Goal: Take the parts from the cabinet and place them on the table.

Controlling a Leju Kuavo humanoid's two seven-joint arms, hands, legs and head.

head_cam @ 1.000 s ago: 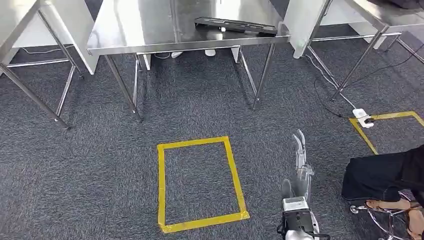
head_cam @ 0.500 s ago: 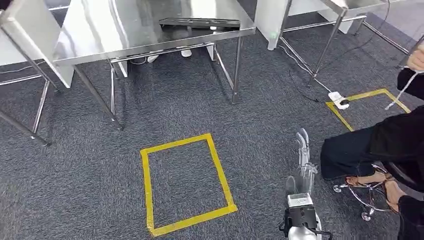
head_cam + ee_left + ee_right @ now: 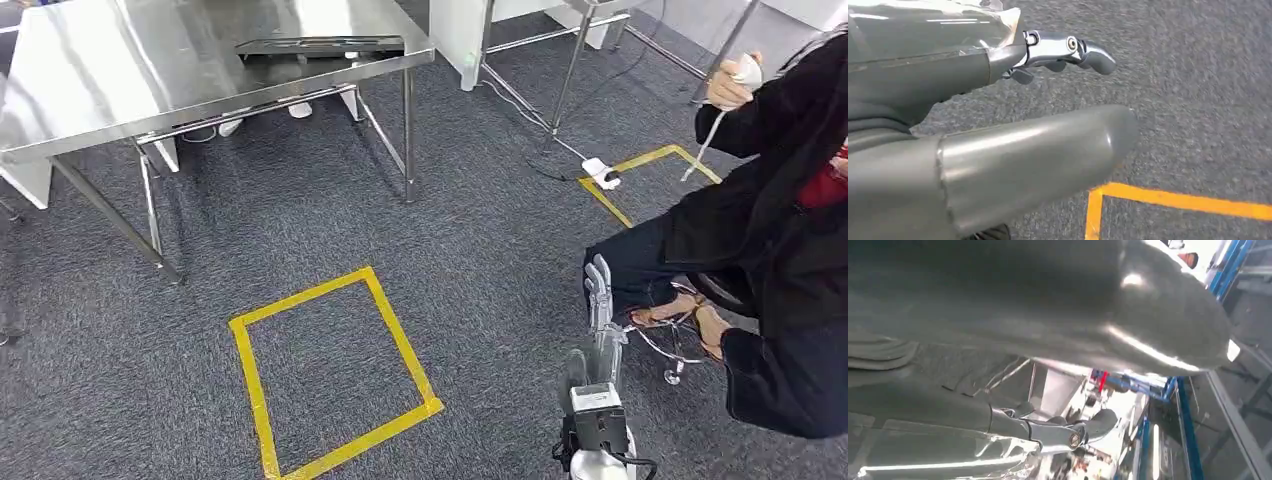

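steel table (image 3: 120, 70) ahead-left; dark flat part (image 3: 322, 46) lies by its near edge, long axis crosswise. cabinet unsighted. my right hand (image 3: 599, 300) hangs nearer, fingers straight, apart, holding nothing. my left hand (image 3: 998, 145) over carpet, likewise holding nothing.

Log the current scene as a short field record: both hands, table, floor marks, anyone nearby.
right hand: fingers extended, holding nothing
left hand: holding nothing, above carpet
shiny steel table: carries a flat black part near its edge
yellow tape rectangle: on grey carpet, ahead of the robot
person in black clothes: seated close beside the right hand
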